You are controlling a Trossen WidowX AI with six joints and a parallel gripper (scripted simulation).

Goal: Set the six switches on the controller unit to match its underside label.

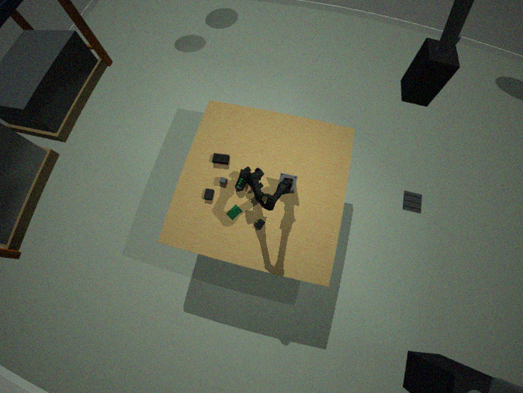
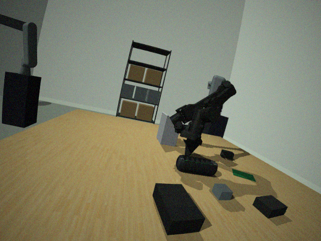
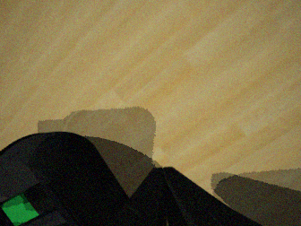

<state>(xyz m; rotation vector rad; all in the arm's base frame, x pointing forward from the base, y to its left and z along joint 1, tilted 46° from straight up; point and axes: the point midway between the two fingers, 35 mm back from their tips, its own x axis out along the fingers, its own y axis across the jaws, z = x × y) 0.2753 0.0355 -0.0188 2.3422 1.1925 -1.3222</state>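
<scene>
The dark grey controller unit [image 1: 240, 182] [image 2: 196, 166] [image 3: 67, 163] is on the bench with its switches upward. Several green switch ends show in a row in the top view, but individual settings are too small to read. The wrist view shows one green end at the lower left and only one rounded end of the unit. My gripper [image 2: 187, 155] [image 3: 163, 177] is shut with nothing between its fingers. Its tips are at the top of the unit's end nearer the arm base; I cannot tell whether they touch. The underside label is hidden.
A large black box [image 1: 220, 158] [image 2: 178, 207], a small grey block [image 1: 223, 182] [image 2: 222, 192], a black block [image 1: 208, 194] [image 2: 269, 206], a green board [image 1: 234, 211] [image 2: 243, 175] and another dark block [image 1: 259, 224] [image 2: 226, 154] lie around the unit.
</scene>
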